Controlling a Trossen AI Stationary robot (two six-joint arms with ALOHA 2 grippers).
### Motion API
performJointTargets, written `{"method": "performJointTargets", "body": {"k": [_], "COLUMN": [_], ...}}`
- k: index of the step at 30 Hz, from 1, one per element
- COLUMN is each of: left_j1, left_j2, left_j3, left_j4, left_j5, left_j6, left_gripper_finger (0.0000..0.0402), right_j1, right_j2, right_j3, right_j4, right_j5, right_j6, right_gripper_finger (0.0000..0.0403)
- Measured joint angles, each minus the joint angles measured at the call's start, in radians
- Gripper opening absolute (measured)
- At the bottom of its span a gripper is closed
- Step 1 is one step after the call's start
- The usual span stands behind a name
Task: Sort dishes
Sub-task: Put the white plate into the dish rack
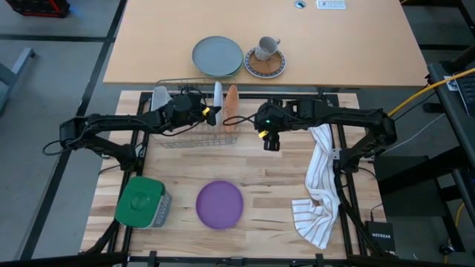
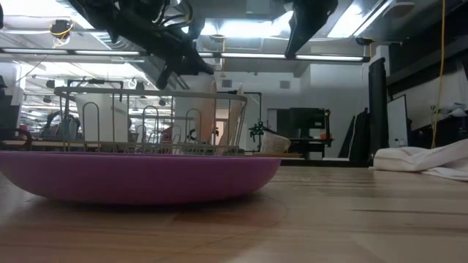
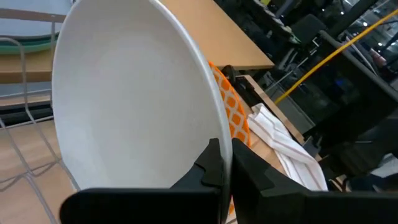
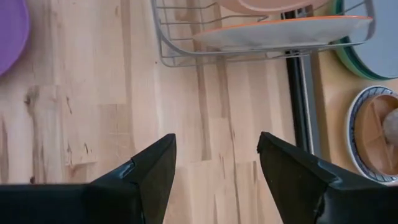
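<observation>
Between the left gripper's (image 3: 227, 171) clenched fingers sits the white plate (image 3: 134, 93), racked beside the orange one (image 3: 231, 112); purple plate (image 1: 220, 203) left, right gripper (image 4: 214, 163) released.

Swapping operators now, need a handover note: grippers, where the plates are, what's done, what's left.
Left gripper: shut on the rim of the plain white round plate, which stands on edge in the wire dish rack.
Right gripper: open, empty, hovering over bare table just to the right of the rack.
Orange-red patterned plate: upright in the rack, beside the white one.
Purple round plate: flat on the wooden table, near the front edge, untouched.
Done: orange-red plate racked; white plate in the rack but not released.
Left: release the white plate, then probably rack the purple one.
</observation>
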Motion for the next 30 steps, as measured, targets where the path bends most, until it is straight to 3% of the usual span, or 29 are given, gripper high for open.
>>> {"method": "performJointTargets", "body": {"k": [12,23,30], "left_j1": [-0.001,-0.001,0.0], "left_j2": [0.002,0.002,0.002], "left_j3": [-0.001,-0.001,-0.002], "left_j4": [-0.156,-0.161,-0.162], "left_j5": [-0.022,-0.042,-0.05], "left_j6": [0.004,0.109,0.131], "left_gripper_finger": [0.0018,0.0022,0.0075], "right_j1": [0.0,0.001,0.002], "right_j2": [0.001,0.001,0.001], "right_j3": [-0.087,-0.092,-0.092], "right_j4": [0.12,0.136,0.16], "right_j5": [-0.078,-0.092,-0.094], "right_j6": [0.0,0.0,0.0], "right_gripper_finger": [0.0232,0.0232,0.0232]}}
